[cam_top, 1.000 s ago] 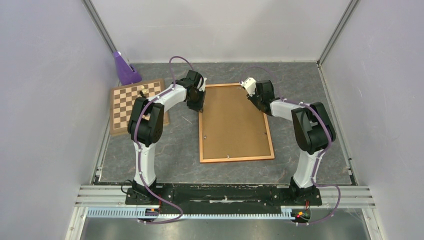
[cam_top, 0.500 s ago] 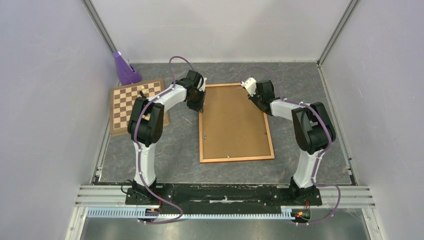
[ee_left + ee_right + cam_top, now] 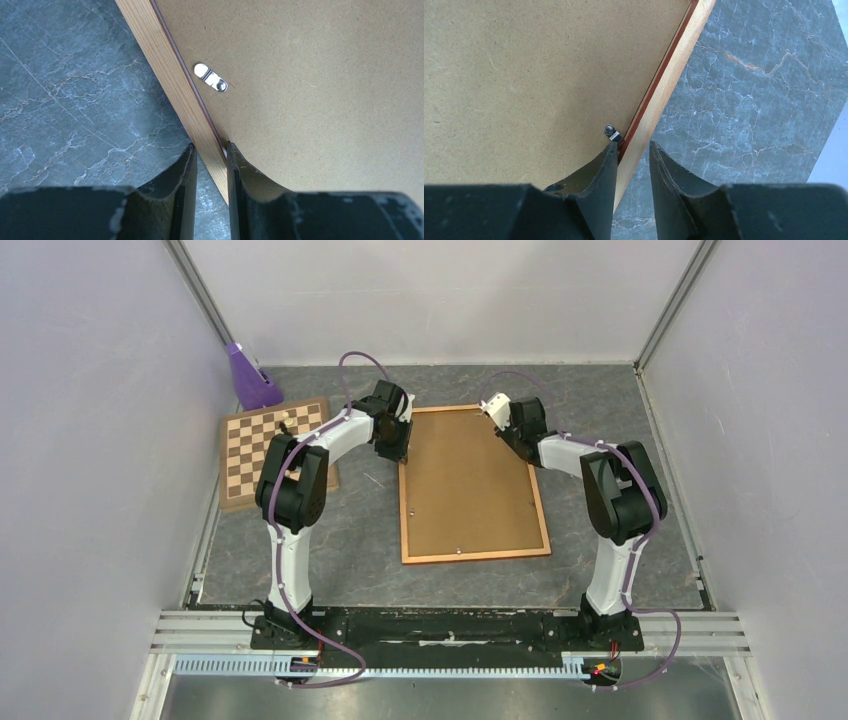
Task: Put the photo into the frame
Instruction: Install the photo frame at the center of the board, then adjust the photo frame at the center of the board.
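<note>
Left end effector [image 3: 210,146] and right end effector [image 3: 632,145] each clamp the single frame [image 3: 475,556].

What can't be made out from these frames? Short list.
- photo: in no view. The backing panel covers the frame opening, so anything beneath it is hidden.
- left gripper, right gripper: the wrist views show each closed on a frame rail. In the top view their own wrists hide the fingertips.
- Frame lifted or resting: no view shows its underside.
- piece on the chessboard: top view, too small to identify.
</note>
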Controlling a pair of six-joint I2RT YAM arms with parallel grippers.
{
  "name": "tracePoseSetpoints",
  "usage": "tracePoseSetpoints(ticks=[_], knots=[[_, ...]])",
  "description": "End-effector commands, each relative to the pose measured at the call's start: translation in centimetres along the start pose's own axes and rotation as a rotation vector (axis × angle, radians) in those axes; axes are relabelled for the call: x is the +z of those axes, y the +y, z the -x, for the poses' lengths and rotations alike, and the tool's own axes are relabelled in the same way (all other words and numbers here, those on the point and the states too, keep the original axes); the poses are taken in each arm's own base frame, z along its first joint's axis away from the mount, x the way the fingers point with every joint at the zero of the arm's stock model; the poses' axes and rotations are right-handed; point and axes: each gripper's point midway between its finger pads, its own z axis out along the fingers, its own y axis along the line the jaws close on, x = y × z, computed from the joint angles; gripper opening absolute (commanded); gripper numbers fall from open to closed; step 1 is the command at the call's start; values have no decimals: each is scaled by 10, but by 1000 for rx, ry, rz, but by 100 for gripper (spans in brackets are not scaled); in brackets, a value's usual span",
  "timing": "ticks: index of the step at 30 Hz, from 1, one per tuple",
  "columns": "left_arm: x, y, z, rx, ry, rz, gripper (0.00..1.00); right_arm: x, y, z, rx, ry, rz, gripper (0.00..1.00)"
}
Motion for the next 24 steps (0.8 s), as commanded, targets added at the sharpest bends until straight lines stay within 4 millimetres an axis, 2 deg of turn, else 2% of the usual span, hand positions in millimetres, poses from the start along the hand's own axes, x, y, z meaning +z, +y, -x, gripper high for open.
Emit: tracePoseSetpoints(ticks=[1, 5, 12, 16, 19, 24], knots=[[8, 3, -16, 89, 52, -6, 2, 7, -25, 18, 30, -30, -79, 32], [7, 3, -15, 89, 50, -9, 2, 3, -22, 27, 60, -56, -46, 32], [7, -2, -14, 79, 49, -29, 2, -19, -14, 46, 144, -125, 45, 33], [8, -5, -14, 92, 57, -41, 2, -29, -21, 72, 191, -182, 72, 35], [9, -6, -14, 131, 66, -42, 2, -29, -29, 89, 205, -206, 64, 35], [7, -8, -12, 214, 77, -50, 2, -25, -38, 100, 205, -218, 44, 35]])
